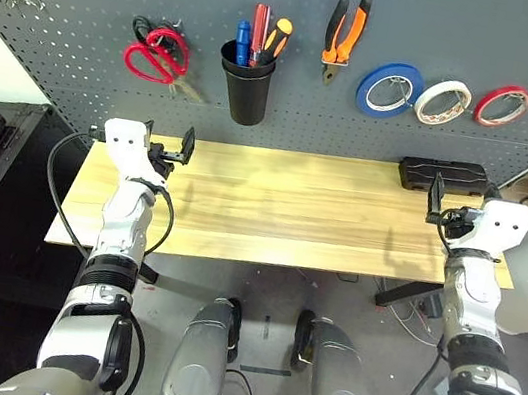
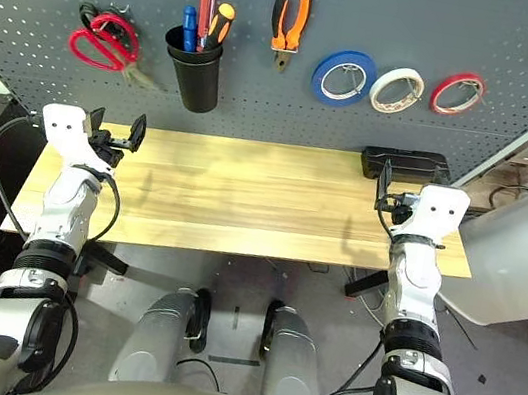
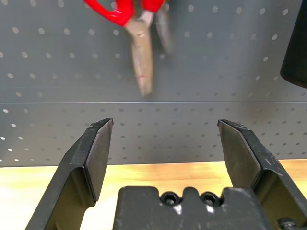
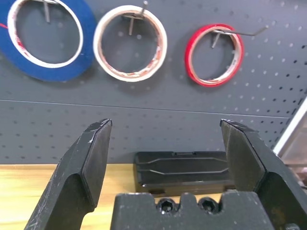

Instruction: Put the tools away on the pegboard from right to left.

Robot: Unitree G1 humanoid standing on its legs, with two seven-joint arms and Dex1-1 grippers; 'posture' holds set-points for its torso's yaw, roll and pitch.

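Pegboard (image 1: 289, 110): dark, perforated, flat.

Beside the tabletop (image 1: 282, 211), the white-and-silver left arm (image 1: 118, 224) and matching right arm (image 1: 476, 284) have black ribbed bands, loose black cables (image 1: 55, 185), and black angular fingers (image 3: 98, 153) with scuffed edges

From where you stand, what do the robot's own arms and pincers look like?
Both arms are silvery white with black bands at the joints and loose black cables alongside. Each pincer, left and right, has two angular black fingers, scuffed along their edges.
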